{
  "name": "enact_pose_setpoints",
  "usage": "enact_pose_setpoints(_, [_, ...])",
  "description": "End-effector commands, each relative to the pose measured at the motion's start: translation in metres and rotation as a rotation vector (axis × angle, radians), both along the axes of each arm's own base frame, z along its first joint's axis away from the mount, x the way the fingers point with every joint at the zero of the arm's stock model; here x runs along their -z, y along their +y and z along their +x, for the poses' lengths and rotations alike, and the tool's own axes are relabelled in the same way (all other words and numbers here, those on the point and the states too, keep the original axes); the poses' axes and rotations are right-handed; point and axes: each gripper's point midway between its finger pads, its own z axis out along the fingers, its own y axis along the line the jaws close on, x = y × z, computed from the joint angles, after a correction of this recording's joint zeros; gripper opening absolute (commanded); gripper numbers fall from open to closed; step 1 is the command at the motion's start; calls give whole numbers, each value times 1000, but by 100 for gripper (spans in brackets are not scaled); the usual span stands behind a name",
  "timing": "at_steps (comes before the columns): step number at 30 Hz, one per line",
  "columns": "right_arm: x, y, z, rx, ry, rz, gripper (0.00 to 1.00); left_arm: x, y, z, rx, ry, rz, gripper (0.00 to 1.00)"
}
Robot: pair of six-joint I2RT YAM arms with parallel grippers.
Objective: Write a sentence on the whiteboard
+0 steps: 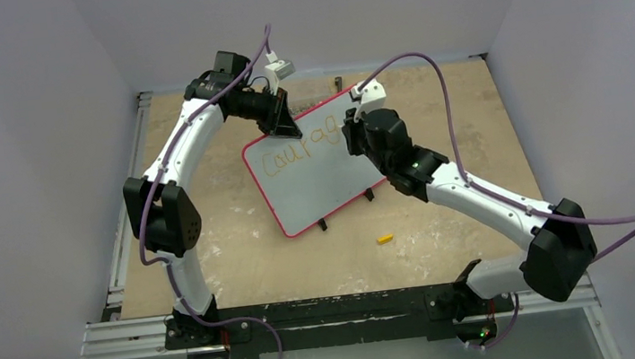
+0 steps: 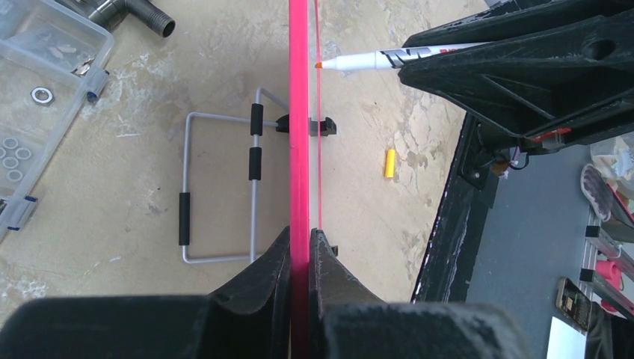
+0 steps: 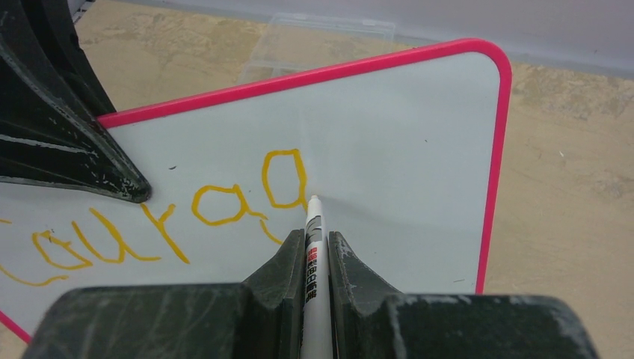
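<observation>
From above, the right gripper covers the far right part of the whiteboard and whatever of the sentence follows "courag". The left wrist view shows the whiteboard only edge-on, its face hidden. In the right wrist view the first letter runs off the left edge. The marker has its barrel sunk between the jaws, and its print is too small to read.

Illumination is even and diffuse, coming from above. In the top view, shadows on the desk are faint and soft-edged, and the picture is slightly soft overall. In both wrist views the near bulk of the left hand and right hand is out of focus. The marker tip and the whiteboard face are sharp, and the face shows a mild, even sheen.
</observation>
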Motion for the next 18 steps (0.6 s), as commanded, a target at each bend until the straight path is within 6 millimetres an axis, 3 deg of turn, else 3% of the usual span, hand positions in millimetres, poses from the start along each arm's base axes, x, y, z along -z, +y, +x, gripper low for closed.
enact_pose_setpoints(1, [-30, -6, 11, 51, -70, 41, 0, -18, -12, -14, 73, -59, -43, 0])
enact_pose_setpoints(12, [-19, -17, 18, 94, -53, 11, 0, -15, -12, -13, 72, -53, -40, 0])
enact_pose_setpoints(18, [-23, -21, 23, 113, -60, 6, 0, -15, -12, -13, 73, -52, -41, 0])
